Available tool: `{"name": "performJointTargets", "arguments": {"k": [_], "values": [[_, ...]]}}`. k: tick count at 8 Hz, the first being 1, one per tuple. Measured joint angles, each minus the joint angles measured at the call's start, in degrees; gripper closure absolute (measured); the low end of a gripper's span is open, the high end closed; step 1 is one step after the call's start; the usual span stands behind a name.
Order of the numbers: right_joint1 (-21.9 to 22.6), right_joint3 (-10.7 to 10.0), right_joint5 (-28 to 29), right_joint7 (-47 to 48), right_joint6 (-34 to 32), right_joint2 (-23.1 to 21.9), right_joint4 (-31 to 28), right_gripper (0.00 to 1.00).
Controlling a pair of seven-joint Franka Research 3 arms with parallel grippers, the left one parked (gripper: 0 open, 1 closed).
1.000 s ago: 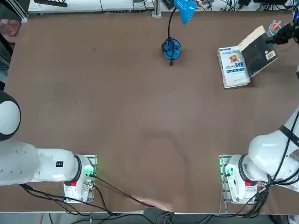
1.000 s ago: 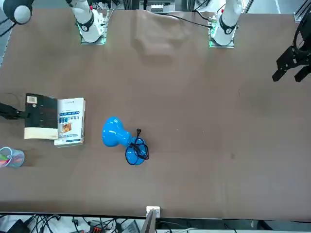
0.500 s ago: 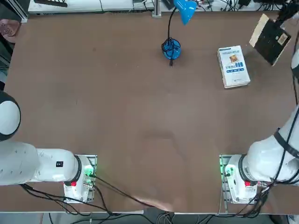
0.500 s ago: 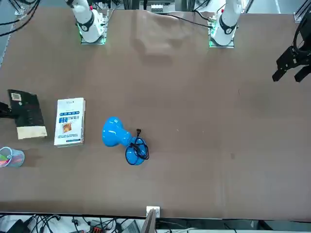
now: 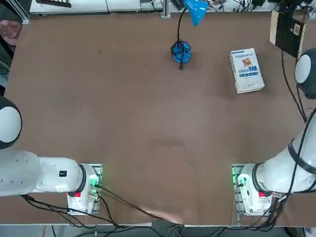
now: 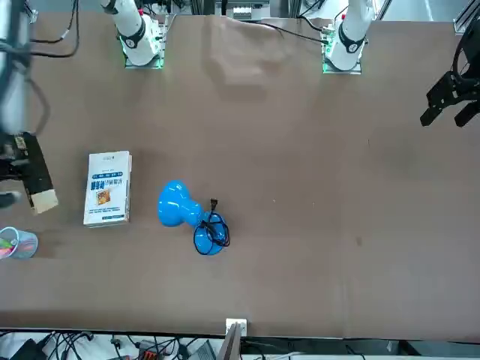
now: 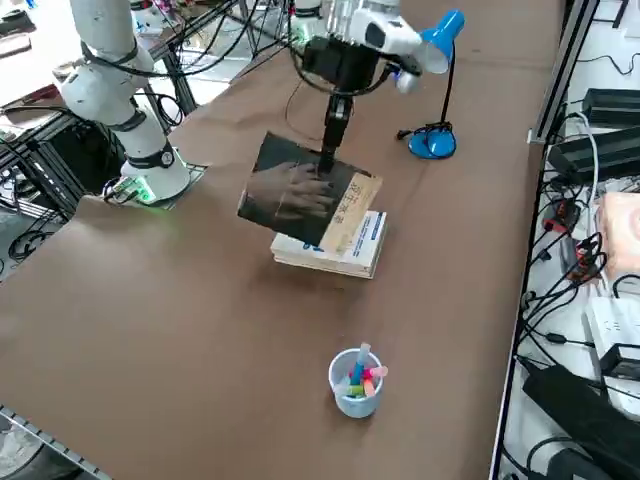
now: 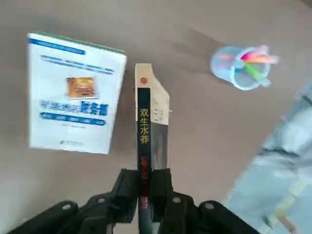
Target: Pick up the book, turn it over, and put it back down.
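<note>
Above the desk (image 7: pixel 150 300), near its far right corner, the right hand (image 8: pixel 145 192) is clamped on the dark book (image 7: pixel 300 195), one edge pinched, the book held in the air. Two books in all: a second, white-and-blue book (image 7: pixel 335 248) lies flat below the hand. One cup of pens (image 7: pixel 356 382) and one blue lamp (image 7: pixel 438 60) nearby. From overhead the hand itself is cut off.

Dark-covered book (image 7: pixel 305 203) with cream page edges, held edge-on in air above table's far right corner.
</note>
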Motion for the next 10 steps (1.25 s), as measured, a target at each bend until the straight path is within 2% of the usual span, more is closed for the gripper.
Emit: {"name": "performJointTargets", "arguments": {"k": [3, 5, 8, 10], "values": [[13.21, 0.14, -16.8, 23.93, 7.07, -1.82, -14.35, 0.89], [17.25, 0.15, -26.41, 38.46, 12.68, -1.81, -23.37, 0.89], [22.31, 0.18, -32.63, 51.89, 13.69, -1.3, -28.84, 0.89], [25.72, 0.2, -39.03, 59.23, 12.61, 1.75, -31.59, 0.89]]}}
